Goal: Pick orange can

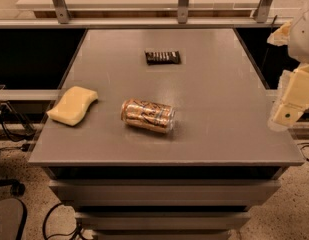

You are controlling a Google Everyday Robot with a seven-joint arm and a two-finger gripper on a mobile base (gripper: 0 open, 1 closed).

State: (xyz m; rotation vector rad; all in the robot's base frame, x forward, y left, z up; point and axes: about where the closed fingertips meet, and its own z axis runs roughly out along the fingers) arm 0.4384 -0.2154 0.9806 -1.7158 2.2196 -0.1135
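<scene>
While the gripper (292, 100) hangs beyond the right edge of the table (219, 89), well apart from the can (147, 116), the task looks to be at its very start: the approach, with nothing grasped. Only pale casing shows at the frame's right border, partly cut off, but the gripper is open. The can lies on its side on the grey top, toward the front and a little left of centre. Its long axis runs roughly left to right with a slight slant, and one silver end faces away from the sponge (73, 105) (which sits near the left edge, apart from the can). A dark wrapper (163, 57) lies farther back, also well clear. Nothing touches the can, so there is free room on every side of it. The next move, as I judge it, calls for carrying the gripper leftward over the table and down to the can, turned so that it closes across the round body rather than along its length. Because a can on its side may roll toward the front or back if nudged, the descent should be centred over the body and the closing even on both sides. The shiny curved wall could also slip if caught too near an end.
</scene>
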